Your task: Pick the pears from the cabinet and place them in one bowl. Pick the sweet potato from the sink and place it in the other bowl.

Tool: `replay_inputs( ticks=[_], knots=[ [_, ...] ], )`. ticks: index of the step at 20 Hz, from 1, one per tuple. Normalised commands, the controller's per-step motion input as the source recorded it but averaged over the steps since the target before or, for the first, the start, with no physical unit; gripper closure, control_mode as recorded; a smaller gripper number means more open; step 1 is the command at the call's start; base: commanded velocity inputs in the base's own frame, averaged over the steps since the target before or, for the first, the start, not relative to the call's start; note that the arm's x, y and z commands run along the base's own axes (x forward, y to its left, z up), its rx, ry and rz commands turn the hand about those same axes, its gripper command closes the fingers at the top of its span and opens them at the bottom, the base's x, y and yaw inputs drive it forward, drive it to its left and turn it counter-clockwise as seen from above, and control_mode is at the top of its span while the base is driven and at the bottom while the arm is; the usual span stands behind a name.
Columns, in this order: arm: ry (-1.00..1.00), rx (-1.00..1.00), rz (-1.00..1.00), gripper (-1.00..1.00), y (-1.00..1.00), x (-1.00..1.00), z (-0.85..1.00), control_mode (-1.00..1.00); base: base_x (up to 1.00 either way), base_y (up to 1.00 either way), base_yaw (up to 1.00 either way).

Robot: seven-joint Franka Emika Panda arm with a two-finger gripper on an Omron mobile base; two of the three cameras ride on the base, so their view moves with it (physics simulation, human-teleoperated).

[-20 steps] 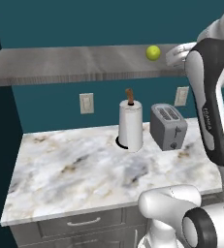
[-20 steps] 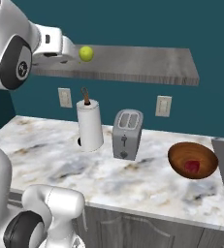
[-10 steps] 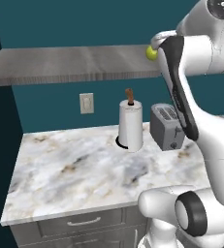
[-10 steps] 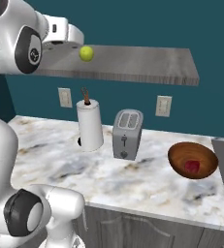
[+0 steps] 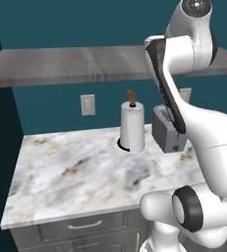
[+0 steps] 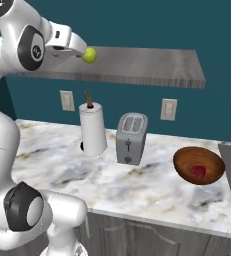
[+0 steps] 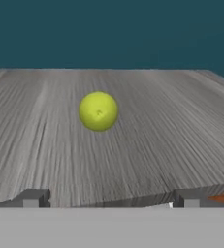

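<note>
On cabinet (image 7: pixel 171 131), yellow-green fruit (image 7: pixel 98 111) sat ahead of gripper (image 7: pixel 108 197); fingers spread apart, lined up for grab.

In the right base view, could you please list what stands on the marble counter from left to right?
Paper towel roll → toaster → dark wooden bowl holding the dark red pear.
</note>
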Motion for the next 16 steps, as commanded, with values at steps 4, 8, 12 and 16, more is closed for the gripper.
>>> replay_inputs(
  ticks=[4, 8, 12, 16],
  knots=[
    [0.0, 0.09, 0.0, -1.0, -0.03, 0.0, 0.15, -1.0, 0.0, 0.0, 0.0],
    [0.0, 0.03, 0.0, -1.0, 0.0, 0.0, -0.1, -1.0, 0.0, 0.0, 0.0],
    [0.0, 0.06, 0.0, -1.0, 0.0, 0.15, -0.38, -1.0, 0.0, 0.0, 0.0],
    [0.0, 0.1, 0.04, -1.0, -0.03, 0.43, -0.03, -1.0, 0.0, 0.0, 0.0]
  ],
)
